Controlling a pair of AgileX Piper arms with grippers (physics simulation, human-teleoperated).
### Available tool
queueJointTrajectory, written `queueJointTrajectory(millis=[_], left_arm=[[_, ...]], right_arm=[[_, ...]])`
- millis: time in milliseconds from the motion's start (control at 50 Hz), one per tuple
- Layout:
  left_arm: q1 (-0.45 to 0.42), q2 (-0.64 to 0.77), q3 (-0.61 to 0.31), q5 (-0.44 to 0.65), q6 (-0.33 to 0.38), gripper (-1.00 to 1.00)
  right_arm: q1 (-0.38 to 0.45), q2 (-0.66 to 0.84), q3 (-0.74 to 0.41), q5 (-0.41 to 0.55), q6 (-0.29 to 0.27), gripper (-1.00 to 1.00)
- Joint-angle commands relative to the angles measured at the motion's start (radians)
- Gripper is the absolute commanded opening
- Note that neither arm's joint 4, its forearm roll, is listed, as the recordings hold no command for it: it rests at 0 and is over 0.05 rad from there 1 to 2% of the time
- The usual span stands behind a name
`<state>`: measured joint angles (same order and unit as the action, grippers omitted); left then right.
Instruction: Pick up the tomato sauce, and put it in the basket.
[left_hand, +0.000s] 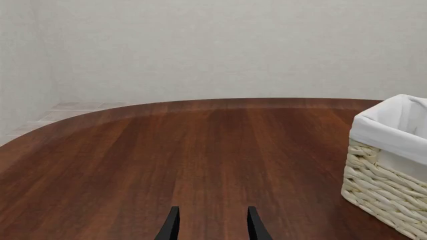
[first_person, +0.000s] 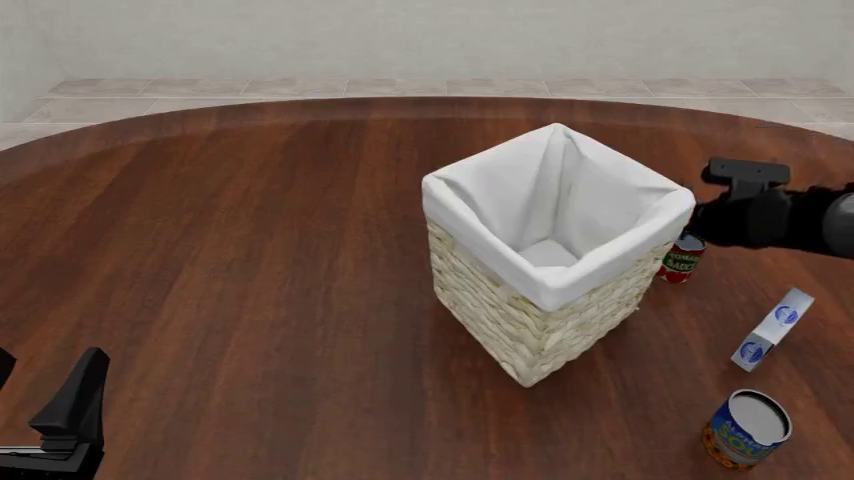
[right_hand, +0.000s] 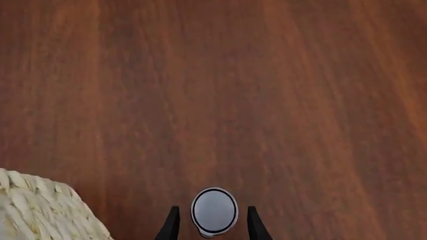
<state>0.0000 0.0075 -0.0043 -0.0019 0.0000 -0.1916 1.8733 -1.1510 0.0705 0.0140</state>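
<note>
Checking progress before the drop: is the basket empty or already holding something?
Empty: in the front view the basket shows only bare white lining down to its floor.

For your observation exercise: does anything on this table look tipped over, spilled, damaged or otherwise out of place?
Only one thing: the white-and-blue carton lies on its side near the upright blue-and-orange can. The basket and tomato sauce stand upright; no spill or damage shows.
</note>
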Motion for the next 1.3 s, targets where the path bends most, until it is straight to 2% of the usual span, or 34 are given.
queueJointTrajectory(millis=[20,1300], left_arm=[[0.0,0.0,0.0,0.0,0.0,1.0],[0.0,0.0,0.0,0.0,0.0,1.0]], right_arm=[[-0.007,0.022,-0.003,-0.005,-0.009,1.0],[0.004,0.113,0.009,-0.04,-0.02,1.0]])
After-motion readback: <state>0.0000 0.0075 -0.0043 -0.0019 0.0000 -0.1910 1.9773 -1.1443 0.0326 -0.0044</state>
